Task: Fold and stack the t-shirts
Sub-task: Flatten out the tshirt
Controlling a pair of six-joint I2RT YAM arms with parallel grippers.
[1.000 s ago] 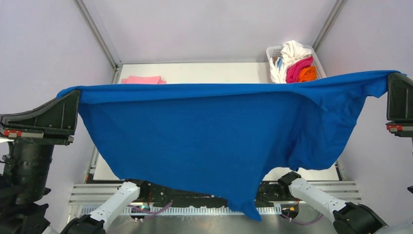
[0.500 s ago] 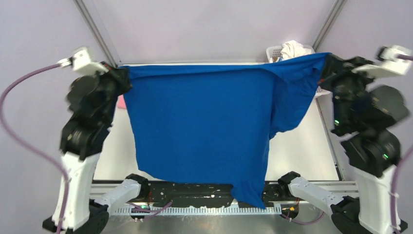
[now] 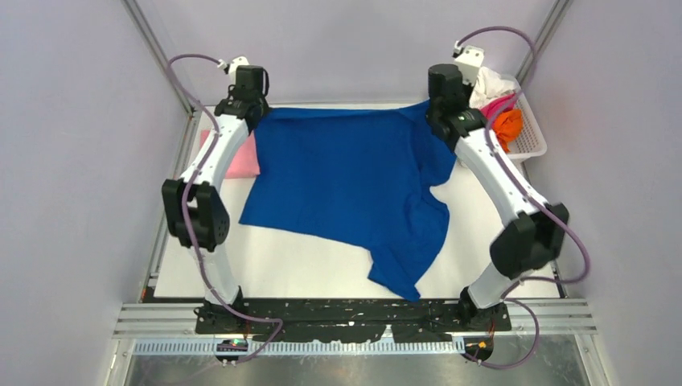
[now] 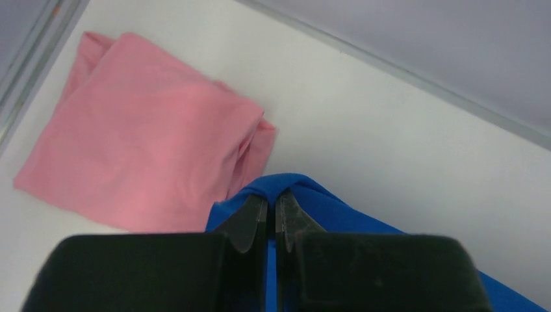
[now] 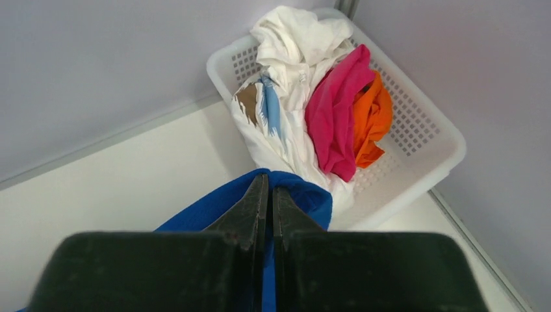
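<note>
Top view. Shows blue t-shirt (image 3: 346,173) lying on the table (image 3: 322,261), with its far edge stretched between left gripper (image 3: 259,112) and right gripper (image 3: 433,114) and its near part rumpled, trailing toward the near right. Finds pink t-shirt (image 3: 241,159) folded at far left, just beside the blue cloth. Judged step: laying the shirt flat ahead of folding. To do it well: lower both corners together, keep the far edge taut, draw out the rumpled near-right part, and avoid covering the pink one.

Left wrist view. Shows jaws pressed together on a fold of the blue t-shirt corner, with only a thin slit between them. Places pink t-shirt close beyond the tips; contact with the blue cloth not determinable.

Right wrist view. Shows jaws likewise pinching the other blue corner, near the basket (image 5: 422,140) holding white t-shirt (image 5: 292,39), magenta t-shirt (image 5: 338,110) and orange t-shirt (image 5: 373,117). Keep clear of the basket rim on release.
</note>
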